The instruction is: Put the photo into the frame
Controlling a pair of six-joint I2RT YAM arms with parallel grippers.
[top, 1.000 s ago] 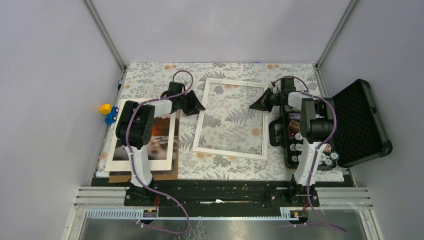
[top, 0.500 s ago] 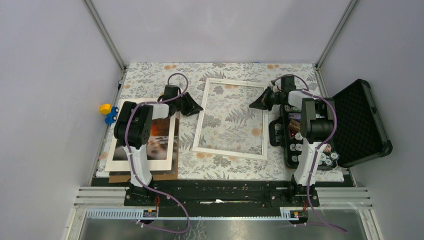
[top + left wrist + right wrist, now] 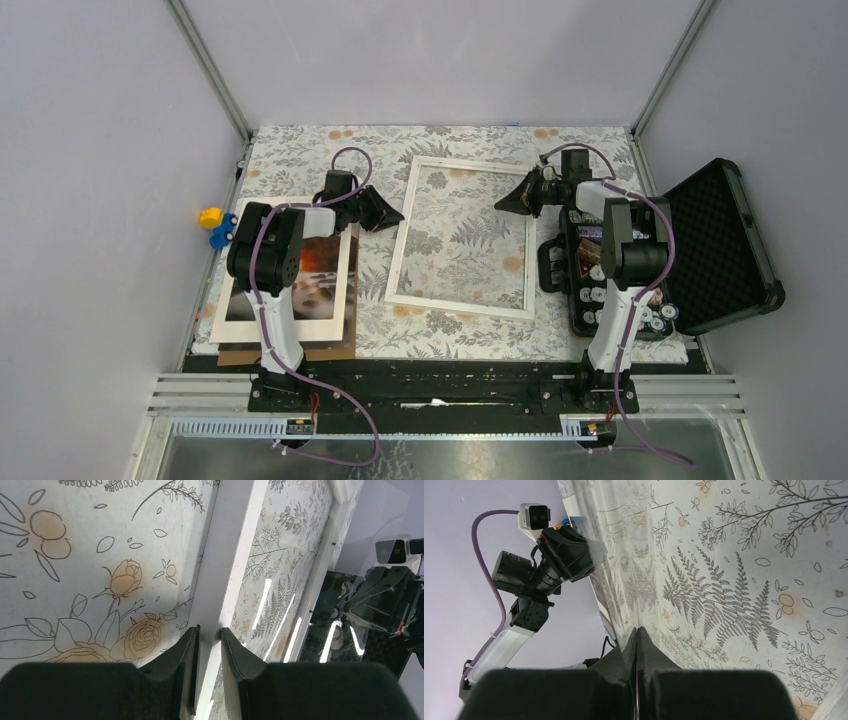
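One thin white rectangular frame (image 3: 397,250): your left end effector (image 3: 209,630) astride its rail, clamped or not, cannot tell. Right end effector (image 3: 637,630): fingers together. One dark landscape paper photo (image 3: 322,280) base-side of left end effector. One open black case (image 3: 720,240), small round items inside.

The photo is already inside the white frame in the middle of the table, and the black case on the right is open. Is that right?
No. The photo lies left of the frame, under a white mat; only the flowery tablecloth shows through the frame. The top view shows this. The black case on the right is open.
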